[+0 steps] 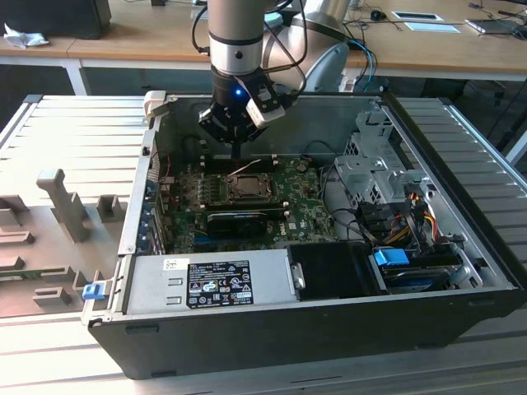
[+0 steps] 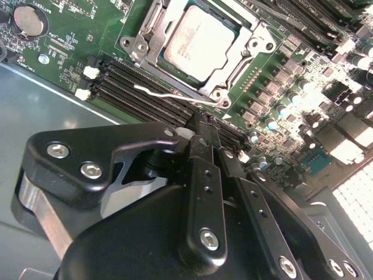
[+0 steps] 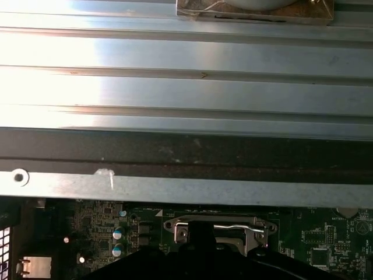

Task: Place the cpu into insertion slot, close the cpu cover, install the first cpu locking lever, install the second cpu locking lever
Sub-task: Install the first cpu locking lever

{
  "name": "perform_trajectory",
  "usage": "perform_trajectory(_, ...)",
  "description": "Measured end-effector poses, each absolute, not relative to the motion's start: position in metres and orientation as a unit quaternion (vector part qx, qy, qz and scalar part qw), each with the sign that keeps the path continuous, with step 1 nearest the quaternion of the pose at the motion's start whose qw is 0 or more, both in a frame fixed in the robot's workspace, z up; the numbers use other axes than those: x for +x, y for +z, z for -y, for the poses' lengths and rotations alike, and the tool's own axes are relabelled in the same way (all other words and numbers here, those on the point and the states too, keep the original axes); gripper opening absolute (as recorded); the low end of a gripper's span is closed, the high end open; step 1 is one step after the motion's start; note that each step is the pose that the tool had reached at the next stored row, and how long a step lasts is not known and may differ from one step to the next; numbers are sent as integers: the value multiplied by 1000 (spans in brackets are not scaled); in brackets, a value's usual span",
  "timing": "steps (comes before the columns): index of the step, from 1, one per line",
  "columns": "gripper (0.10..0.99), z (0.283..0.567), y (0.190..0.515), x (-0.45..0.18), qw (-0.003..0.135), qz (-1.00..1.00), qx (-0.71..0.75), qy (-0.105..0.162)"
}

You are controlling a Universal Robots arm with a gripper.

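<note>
gripper [image 2: 205, 123] clenched on nothing, tips just short of the socket, looks lined up to push the wire locking lever [image 2: 175, 93] lying between tips and cpu cover [image 2: 254, 44]; cpu [image 2: 198, 42] seated under the cover window just ahead; memory slots [image 2: 131, 79] under the tips, capacitors [image 2: 274, 111] alongside crowd the approach.

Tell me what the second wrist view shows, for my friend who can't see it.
The black pincer points at a green motherboard, its tip close to a thin silver lever. Just past the lever, the grey cpu shows through the window of the silver cover.
</note>
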State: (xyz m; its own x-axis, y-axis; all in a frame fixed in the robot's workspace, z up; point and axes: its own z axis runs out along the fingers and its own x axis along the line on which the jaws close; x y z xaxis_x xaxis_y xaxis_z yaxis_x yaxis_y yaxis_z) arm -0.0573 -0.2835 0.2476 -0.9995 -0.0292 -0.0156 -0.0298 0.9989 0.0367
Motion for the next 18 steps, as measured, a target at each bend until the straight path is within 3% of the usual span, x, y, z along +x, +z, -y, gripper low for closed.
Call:
perform_trajectory(14, 106, 283, 242, -54, 8, -1000, -15, 24)
perform_trajectory(18, 106, 283, 240, -53, 8, -999, -15, 40)
